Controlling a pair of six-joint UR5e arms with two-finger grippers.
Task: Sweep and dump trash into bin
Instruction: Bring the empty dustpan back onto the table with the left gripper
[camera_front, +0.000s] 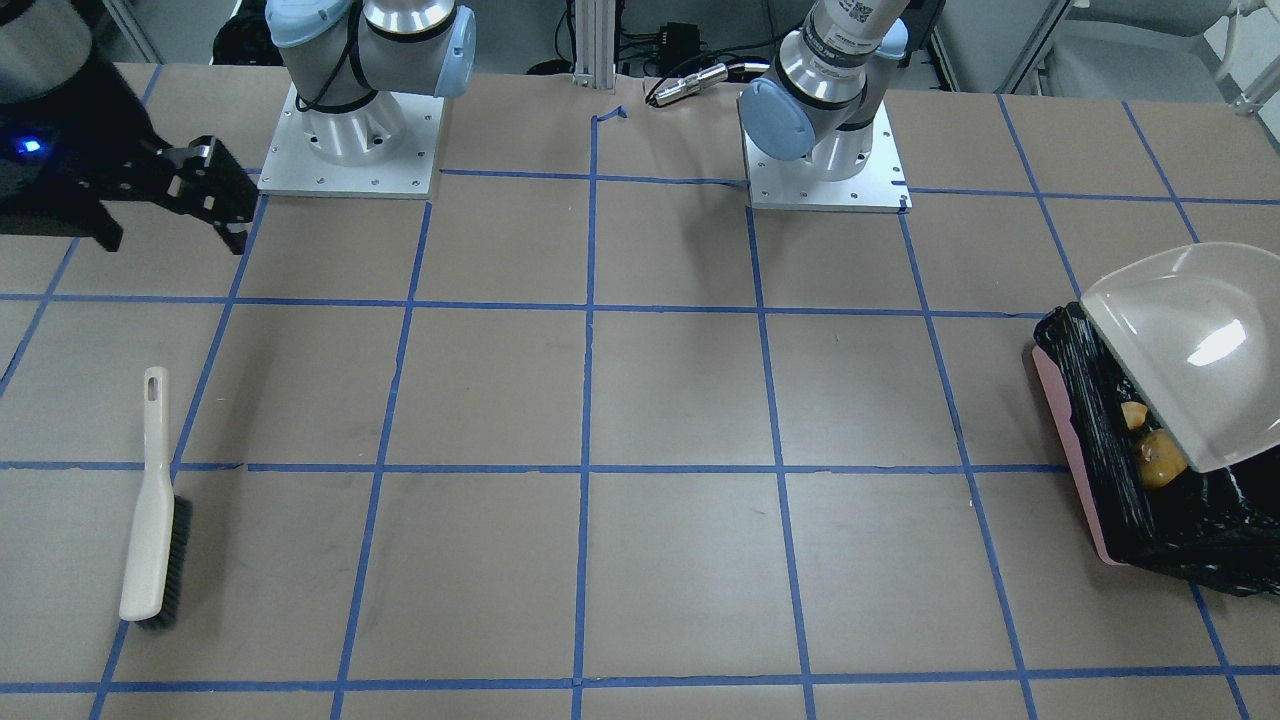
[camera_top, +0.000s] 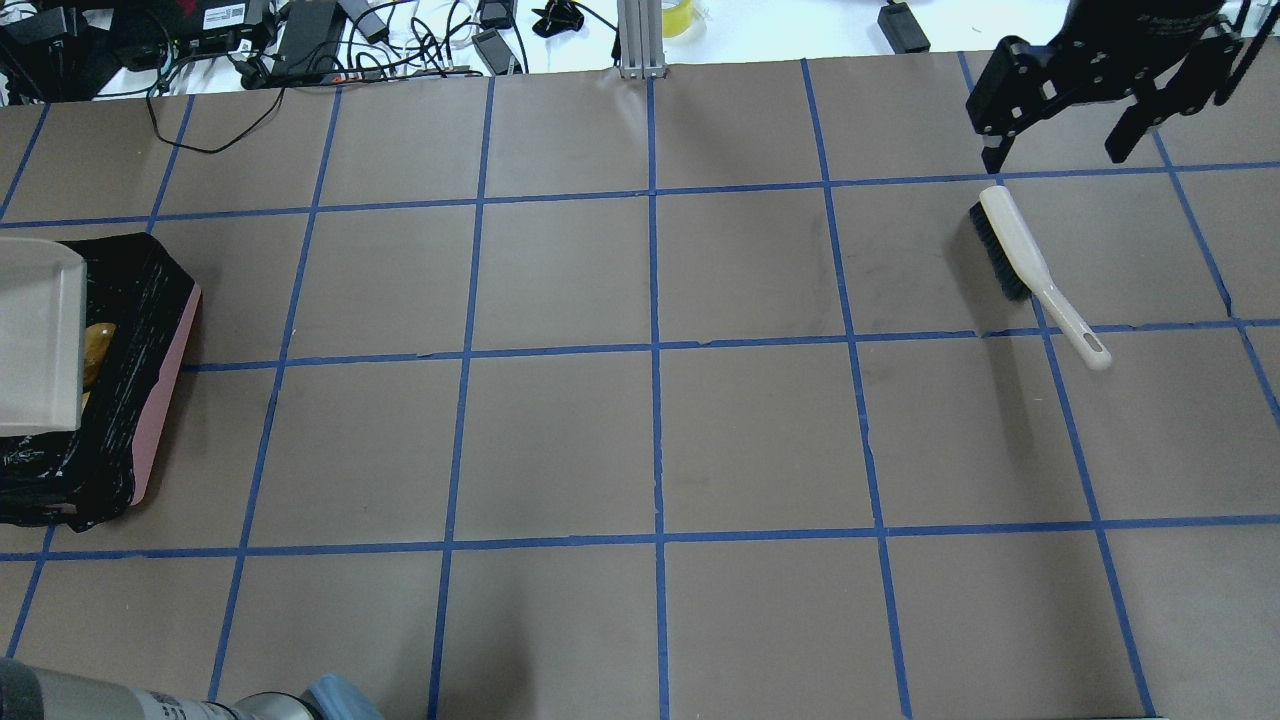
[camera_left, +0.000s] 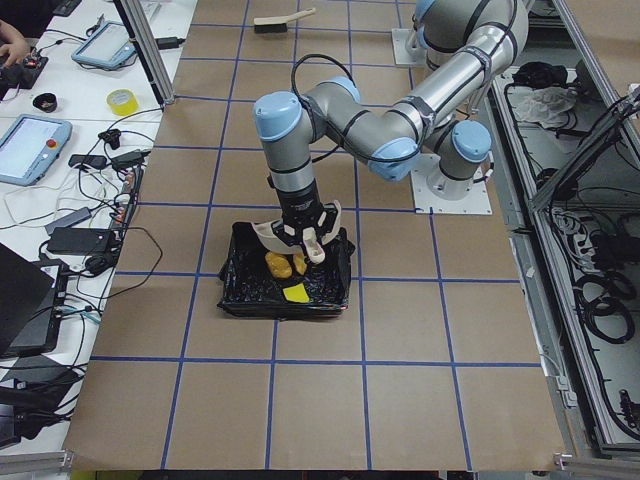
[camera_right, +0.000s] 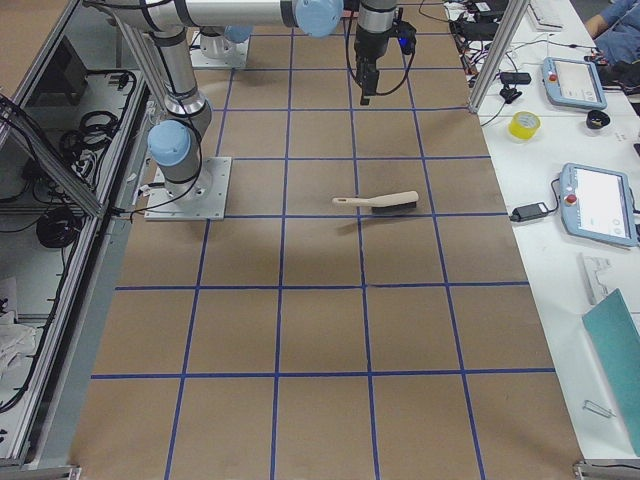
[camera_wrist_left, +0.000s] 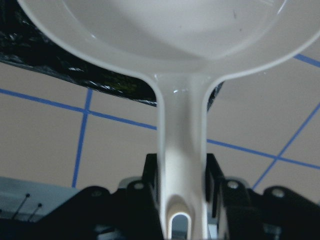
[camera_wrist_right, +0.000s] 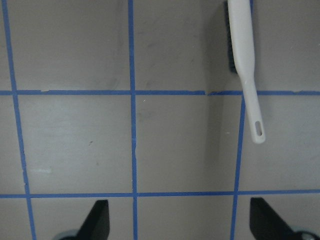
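Observation:
The pink bin (camera_front: 1068, 452) with a black bag stands at the table's end on my left side; it also shows in the overhead view (camera_top: 168, 400). My left gripper (camera_wrist_left: 182, 175) is shut on the handle of the beige dustpan (camera_front: 1190, 350), held tilted over the bin. In the bin lie the orange-brown lump (camera_front: 1160, 460), a smaller yellowish piece (camera_front: 1133, 414) and the yellow-green wedge (camera_left: 293, 294). The dustpan hides part of the bin's inside. My right gripper (camera_top: 1055, 155) is open and empty, above the table near the brush (camera_top: 1030, 265).
The cream brush with black bristles (camera_front: 150, 510) lies flat on the table on my right side. Blue tape lines grid the brown table (camera_front: 680, 400). The two arm bases (camera_front: 350, 140) stand at the robot's edge. Cables and devices lie past the far edge (camera_top: 300, 40).

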